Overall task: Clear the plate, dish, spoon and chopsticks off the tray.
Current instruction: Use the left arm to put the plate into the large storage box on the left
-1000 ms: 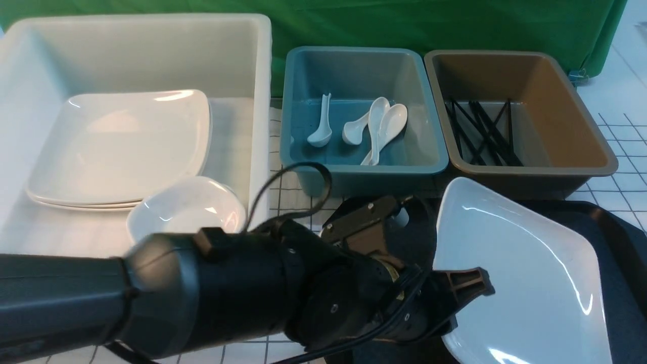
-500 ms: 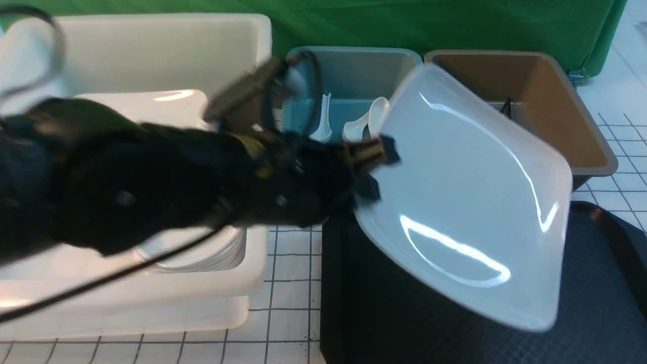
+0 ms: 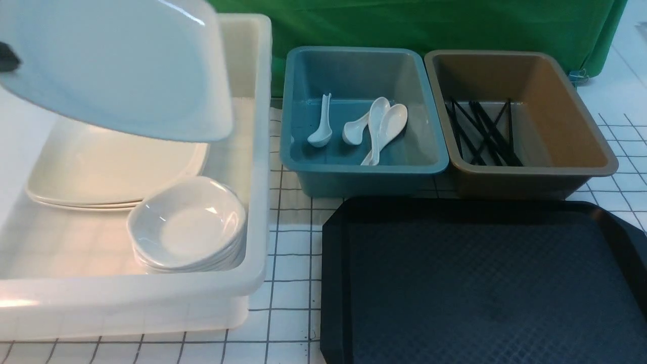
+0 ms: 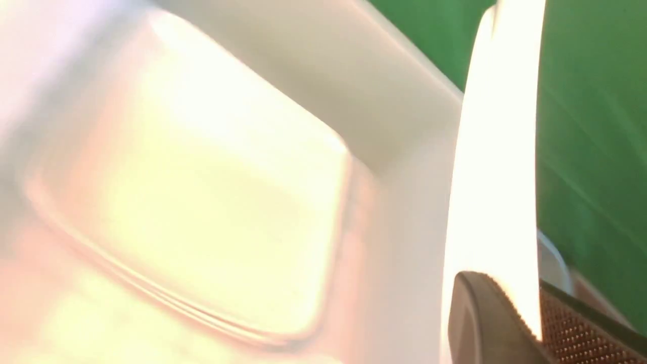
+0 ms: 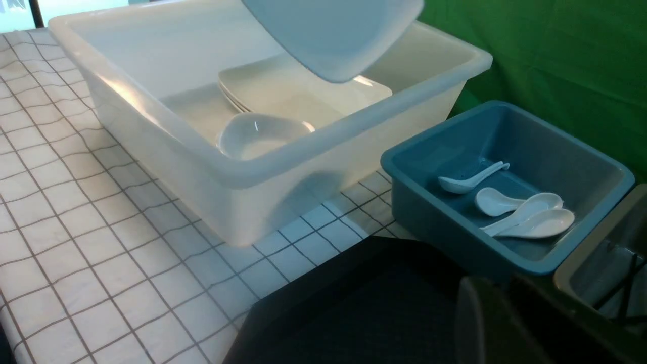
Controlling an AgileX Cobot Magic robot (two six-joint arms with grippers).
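**Plate on its way to the tub.** The robot's left gripper (image 4: 520, 308) pinches the rim of the plate (image 3: 116, 71), a ribbed pad pressed to each face, and holds it tilted high at the left of the scene. The edge grip looks chosen because a wide, shallow plate offers no other purchase, and the tilt follows from holding it by one side.

The plate hangs above the white tub (image 3: 260, 151), over a stack of square plates (image 3: 101, 177) lying flat in the tub's far half, which is evidently where it belongs. A pile of small dishes (image 3: 187, 227) sits in the tub's near right corner, just beside that stack. The plate will likely have to come down level and far enough back to miss them.

To the right, across a strip of gridded tabletop (image 3: 288, 303), the tray (image 3: 480, 283) lies near the camera with nothing showing on its textured surface. Beyond it, the blue bin (image 3: 354, 71) holds white spoons (image 3: 389, 124) and the brown bin (image 3: 556, 96) holds black chopsticks (image 3: 480, 131), like sorted with like.

The right gripper (image 5: 510, 323) is only a dark blur in its own camera, somewhere above the tray, and its jaws are shut. By this layout, the plate looks like the last item to be put away.
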